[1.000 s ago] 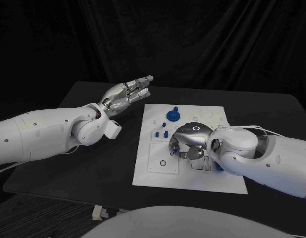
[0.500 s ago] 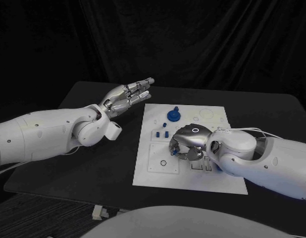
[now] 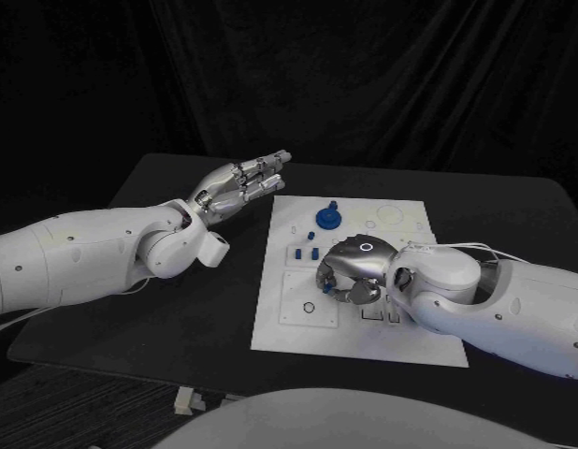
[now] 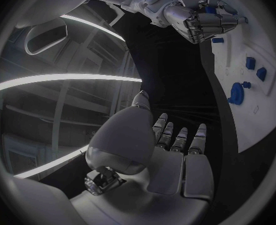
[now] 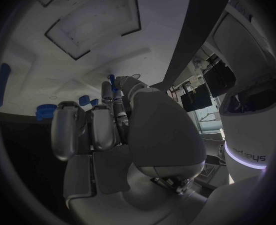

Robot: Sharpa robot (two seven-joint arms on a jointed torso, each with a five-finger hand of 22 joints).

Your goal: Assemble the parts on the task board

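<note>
The white task board [image 3: 286, 323] lies mid-table. My right hand [image 3: 350, 273] hangs low over its middle with the fingers curled down. In the right wrist view a small blue part [image 5: 112, 78] shows between the thumb and fingertips [image 5: 107, 92], apparently pinched. A round blue knob [image 3: 327, 218] stands near the board's far edge, and several small blue parts [image 3: 303, 253] sit just left of the right hand. My left hand [image 3: 242, 181] hovers off the board's far left corner, fingers straight and apart, holding nothing. The left wrist view shows the knob [image 4: 237, 92] and the right hand [image 4: 200, 20].
The black table [image 3: 167, 309] extends to the left of the board. My right forearm [image 3: 505, 304] lies across the board's right edge and hides that part. Rectangular recesses [image 5: 91, 22] are cut in the board close to the right hand.
My right hand has stayed almost still over the board's middle. The left hand has stayed almost still.
</note>
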